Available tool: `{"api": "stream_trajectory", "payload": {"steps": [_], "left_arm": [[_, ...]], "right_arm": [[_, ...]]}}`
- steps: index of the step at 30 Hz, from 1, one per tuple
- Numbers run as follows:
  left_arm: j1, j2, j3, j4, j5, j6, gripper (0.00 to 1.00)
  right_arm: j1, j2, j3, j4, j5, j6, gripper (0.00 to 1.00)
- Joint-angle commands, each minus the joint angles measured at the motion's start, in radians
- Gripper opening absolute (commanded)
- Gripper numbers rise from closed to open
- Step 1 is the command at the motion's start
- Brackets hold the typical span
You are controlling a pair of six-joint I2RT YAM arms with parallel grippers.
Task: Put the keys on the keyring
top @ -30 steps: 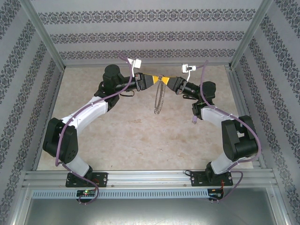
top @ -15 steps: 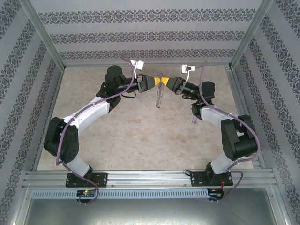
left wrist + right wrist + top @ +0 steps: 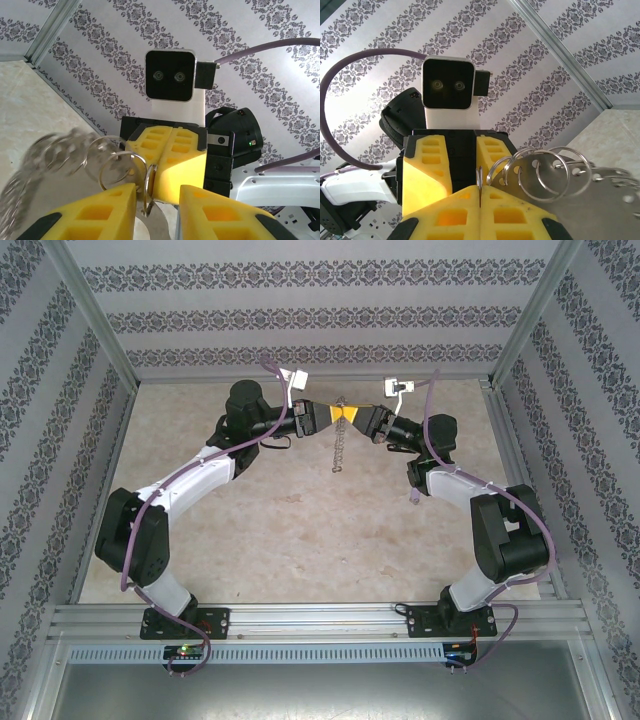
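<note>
While the keyring [image 3: 339, 445] hangs in the air above the counter [image 3: 300, 530], dropping straight down from the right tool [image 3: 480, 197], treat that tool as your anchor. Its pads are pressed tight together on the ring's thin wire. The left tool [image 3: 157, 192] meets the right tool nose to nose. Its pads [image 3: 95, 215] stand a little apart with a flat key [image 3: 156, 226] and a loop of wire between them, and I cannot tell whether they bear on the metal. You would do best, I judge, to feed slowly, holding the key's hole square to the wire beside the right tool. The other keys [image 3: 602, 200] fan out to one side of the right tool, and a swing there could tug the wire loose.
</note>
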Motion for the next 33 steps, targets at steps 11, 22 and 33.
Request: {"api": "stream_trajectory", "payload": {"steps": [11, 22, 33], "left_arm": [[-0.016, -0.001, 0.011, 0.053, 0.009, 0.0, 0.13], [-0.017, -0.003, 0.002, 0.066, 0.004, -0.001, 0.0], [-0.015, -0.017, -0.037, 0.083, -0.006, 0.038, 0.0]], "right_arm": [[0.008, 0.009, 0.036, 0.061, -0.011, -0.005, 0.0], [0.007, 0.011, 0.036, 0.054, -0.007, -0.004, 0.0], [-0.115, -0.069, -0.057, -0.043, 0.083, 0.03, 0.52]]}}
